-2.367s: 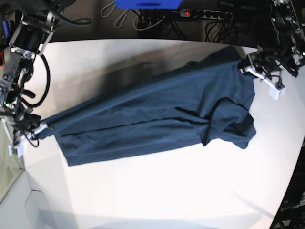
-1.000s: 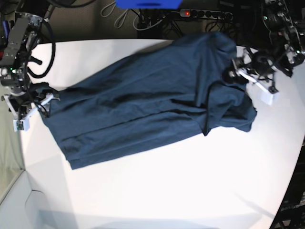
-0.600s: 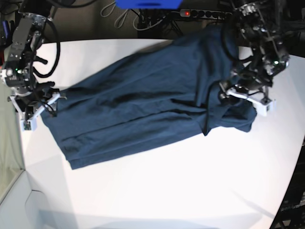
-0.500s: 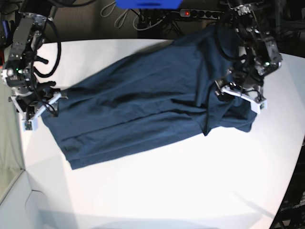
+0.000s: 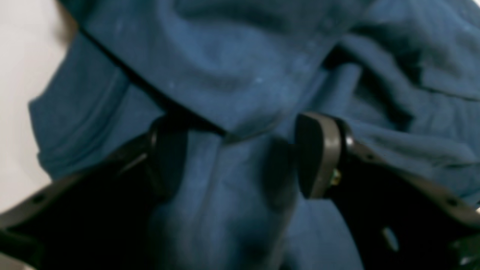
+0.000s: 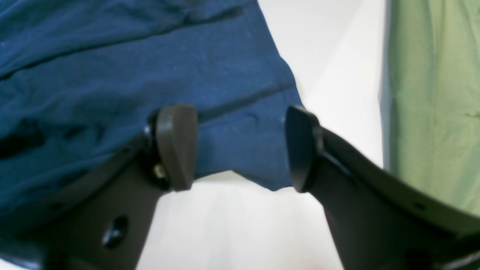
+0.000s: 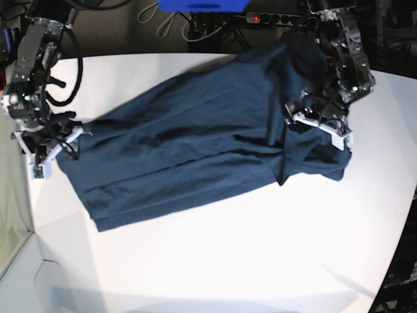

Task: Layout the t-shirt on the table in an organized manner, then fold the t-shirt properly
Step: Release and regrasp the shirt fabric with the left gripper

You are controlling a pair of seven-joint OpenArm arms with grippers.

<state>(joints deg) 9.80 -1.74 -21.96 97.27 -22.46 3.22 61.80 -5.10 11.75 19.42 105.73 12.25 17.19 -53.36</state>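
The dark navy t-shirt (image 7: 189,150) lies slack and slanted across the white table (image 7: 228,261), with wrinkles and a bunched end at the right. My left gripper (image 7: 317,128) hovers open over that bunched end. In the left wrist view the t-shirt (image 5: 240,56) fills the frame, and a fold edge runs between the spread fingers (image 5: 315,153) of the left gripper (image 5: 240,153). My right gripper (image 7: 57,151) stands open at the shirt's left corner. In the right wrist view, a corner of the t-shirt (image 6: 131,56) lies between the right gripper's (image 6: 240,146) fingers (image 6: 176,146), over the table (image 6: 330,48).
A power strip (image 7: 280,19) with a red light, cables and a blue object (image 7: 202,5) sit behind the table's far edge. A green surface (image 6: 431,93) lies beyond the table edge beside my right gripper. The table's curved edge runs down the right side (image 7: 397,248).
The stretched shirt has gone slack on the table. My left gripper let go of the shirt's right edge, opened, and moved inward over the bunched end. The right arm moved sideways and its gripper opened.
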